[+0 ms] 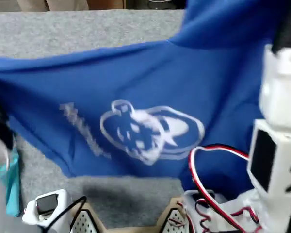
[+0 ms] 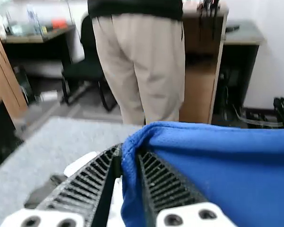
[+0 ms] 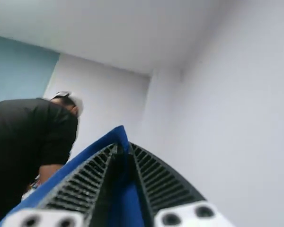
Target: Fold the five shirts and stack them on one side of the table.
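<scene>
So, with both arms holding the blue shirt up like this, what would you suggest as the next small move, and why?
Probably lower both arms together so the blue shirt settles flat on the table. The left gripper and right gripper are each shut on its edge, and it hangs spread between them, not yet laid out for folding.

The blue shirt (image 1: 150, 82) spans the table (image 1: 63, 29), leaving bare strips before and behind it.

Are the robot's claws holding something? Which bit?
Yes, the blue fabric shirt with a white print. The left gripper and the right gripper each pinch a bunched edge of it, at opposite ends.
</scene>
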